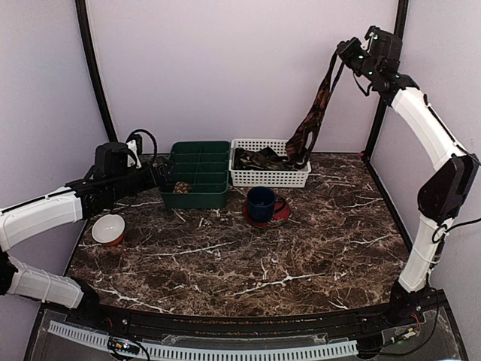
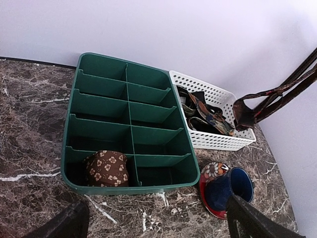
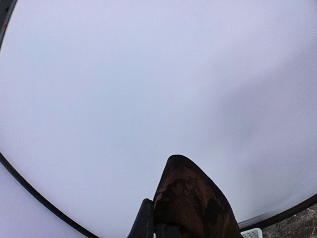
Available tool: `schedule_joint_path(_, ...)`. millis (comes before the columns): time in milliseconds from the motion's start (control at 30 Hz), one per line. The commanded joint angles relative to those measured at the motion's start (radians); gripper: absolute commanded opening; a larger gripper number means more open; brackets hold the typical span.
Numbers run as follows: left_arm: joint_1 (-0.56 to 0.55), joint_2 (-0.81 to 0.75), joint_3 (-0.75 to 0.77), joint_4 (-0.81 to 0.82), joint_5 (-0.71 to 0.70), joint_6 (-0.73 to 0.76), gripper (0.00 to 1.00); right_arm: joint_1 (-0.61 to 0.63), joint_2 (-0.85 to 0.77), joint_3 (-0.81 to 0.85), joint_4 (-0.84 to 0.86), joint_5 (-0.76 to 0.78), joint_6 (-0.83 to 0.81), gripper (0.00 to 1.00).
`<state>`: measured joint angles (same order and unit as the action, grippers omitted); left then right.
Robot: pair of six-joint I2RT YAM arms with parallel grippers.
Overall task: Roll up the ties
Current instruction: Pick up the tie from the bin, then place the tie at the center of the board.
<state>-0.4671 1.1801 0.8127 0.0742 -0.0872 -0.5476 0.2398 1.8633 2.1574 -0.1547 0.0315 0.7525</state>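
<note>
My right gripper (image 1: pixel 347 49) is raised high at the back right and is shut on a dark brown patterned tie (image 1: pixel 319 101). The tie hangs down from it into the white basket (image 1: pixel 270 177), where more ties (image 1: pixel 259 158) lie. In the right wrist view the tie's fold (image 3: pixel 190 198) fills the space beside one finger (image 3: pixel 144 220). A rolled brown flowered tie (image 2: pixel 106 168) sits in the near left compartment of the green divided tray (image 2: pixel 163 186). My left gripper (image 2: pixel 153 225) is open and empty, hovering just in front of the tray.
A dark blue mug (image 1: pixel 262 203) stands on a red saucer (image 1: pixel 279 216) in front of the basket. A small white and orange bowl (image 1: pixel 109 229) sits at the left. The back wall is close behind the tray and basket.
</note>
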Motion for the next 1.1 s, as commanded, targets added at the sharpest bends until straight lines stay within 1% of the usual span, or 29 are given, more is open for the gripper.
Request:
schedule_joint_path(0, 0.008, -0.029, -0.016, 0.024, 0.041, 0.033, 0.99, -0.012, -0.095, 0.101, 0.040, -0.038, -0.063, 0.00)
schedule_joint_path(167, 0.007, -0.029, -0.016, 0.037, 0.072, 0.042, 0.99, -0.019, -0.175, 0.187, 0.011, -0.016, -0.125, 0.00)
schedule_joint_path(400, 0.007, -0.030, -0.007, 0.044, 0.094, 0.060, 0.99, -0.035, -0.315, 0.177, 0.009, 0.014, -0.194, 0.00)
schedule_joint_path(467, 0.007, -0.027, -0.005, 0.052, 0.110, 0.070, 0.99, -0.036, -0.343, 0.151, -0.004, -0.010, -0.202, 0.00)
schedule_joint_path(567, 0.008, -0.028, 0.002, 0.055, 0.139, 0.102, 0.99, -0.036, -0.382, 0.065, -0.019, -0.113, -0.202, 0.00)
schedule_joint_path(633, 0.007, -0.032, 0.006, 0.047, 0.148, 0.129, 0.99, -0.036, -0.418, -0.034, -0.018, -0.208, -0.203, 0.00)
schedule_joint_path(700, 0.008, -0.045, 0.010, 0.036, 0.160, 0.153, 0.99, -0.036, -0.471, -0.178, 0.016, -0.327, -0.206, 0.00)
schedule_joint_path(767, 0.007, -0.061, 0.007, 0.024, 0.160, 0.170, 0.99, -0.026, -0.525, -0.395, 0.077, -0.445, -0.177, 0.00)
schedule_joint_path(833, 0.008, -0.082, 0.004, 0.016, 0.157, 0.178, 0.99, 0.018, -0.575, -0.581, 0.139, -0.528, -0.148, 0.00)
schedule_joint_path(867, 0.007, -0.090, 0.004, 0.011, 0.152, 0.178, 0.99, 0.061, -0.593, -0.660, 0.149, -0.543, -0.155, 0.00)
schedule_joint_path(933, 0.007, -0.102, 0.007, -0.008, 0.141, 0.181, 0.99, 0.179, -0.631, -0.819, 0.157, -0.492, -0.194, 0.00)
schedule_joint_path(1000, 0.008, -0.114, 0.010, -0.025, 0.131, 0.183, 0.98, 0.313, -0.668, -0.973, 0.219, -0.431, -0.210, 0.00)
schedule_joint_path(1067, 0.007, -0.126, 0.015, -0.046, 0.113, 0.183, 0.98, 0.443, -0.670, -1.101, 0.258, -0.385, -0.207, 0.00)
